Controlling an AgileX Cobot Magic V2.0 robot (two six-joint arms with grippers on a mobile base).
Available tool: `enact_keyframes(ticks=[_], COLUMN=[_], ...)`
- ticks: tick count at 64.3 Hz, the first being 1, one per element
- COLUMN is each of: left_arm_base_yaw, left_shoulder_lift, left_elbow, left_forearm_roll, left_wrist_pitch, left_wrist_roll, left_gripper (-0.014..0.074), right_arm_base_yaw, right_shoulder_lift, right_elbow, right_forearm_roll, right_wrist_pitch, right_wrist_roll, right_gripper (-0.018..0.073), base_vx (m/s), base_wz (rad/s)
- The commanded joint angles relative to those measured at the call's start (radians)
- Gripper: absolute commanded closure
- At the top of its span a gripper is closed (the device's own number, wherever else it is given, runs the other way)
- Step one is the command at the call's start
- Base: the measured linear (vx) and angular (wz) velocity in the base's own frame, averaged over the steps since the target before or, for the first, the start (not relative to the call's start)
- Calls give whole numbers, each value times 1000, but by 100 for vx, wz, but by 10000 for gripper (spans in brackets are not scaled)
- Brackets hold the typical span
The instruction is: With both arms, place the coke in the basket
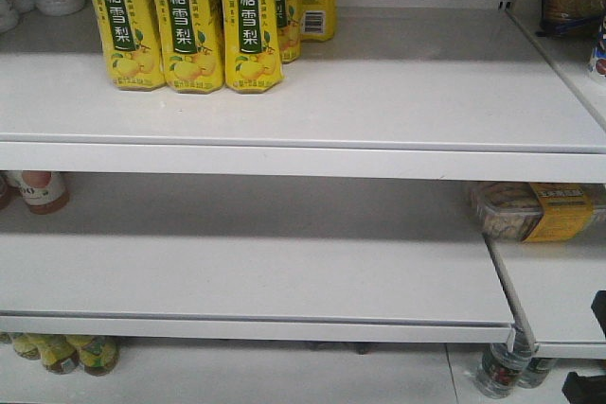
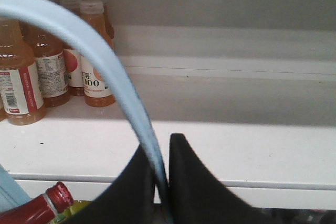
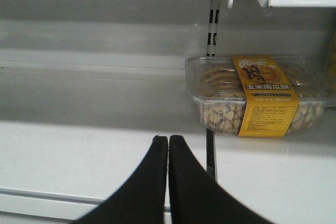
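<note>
Left wrist view: left gripper [image 2: 161, 182] clamped on basket handle [image 2: 89, 45], coke [image 2: 39, 211] below. Right gripper [image 3: 168, 153] closed, empty. Best kept level, steady.

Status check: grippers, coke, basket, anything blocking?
Left gripper shut on basket handle. Right gripper shut, empty. Coke low beside left jaws, red cap showing. Nothing blocking.

On the top shelf [image 1: 379, 111], drink cartons [image 1: 185, 16] stand at the left. One shelf down, a snack tray [image 1: 530, 210] lies at the far right, a bottle [image 1: 38, 191] at the far left (more bottles [image 1: 66, 352] sit below it).
</note>
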Motion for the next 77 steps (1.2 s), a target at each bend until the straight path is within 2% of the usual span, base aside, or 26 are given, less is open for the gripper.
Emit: enact_keyframes(ticks=[1,64,71,77], left_arm_base_yaw=[2,2,2,2], left_shoulder_lift=[-22,-22,-22,-22], left_elbow=[-36,-36,-36,-36], left_forearm_roll=[51,51,51,51], left_wrist_pitch=[-153,-153,-153,-153], left_wrist_roll=[54,54,54,54], left_gripper=[603,603,603,603], right_arm_base_yaw=[-2,-2,-2,-3], right_shoulder_lift=[3,3,3,-1], right_elbow=[-27,-27,-27,-27], right_forearm_roll=[6,2,-20,-113], right_wrist_pitch=[15,-3,-2,11], right_wrist_roll=[-7,-8,-1,43], right_gripper=[569,569,569,569], base_vx=[0,0,0,0], base_wz=[0,0,0,0])
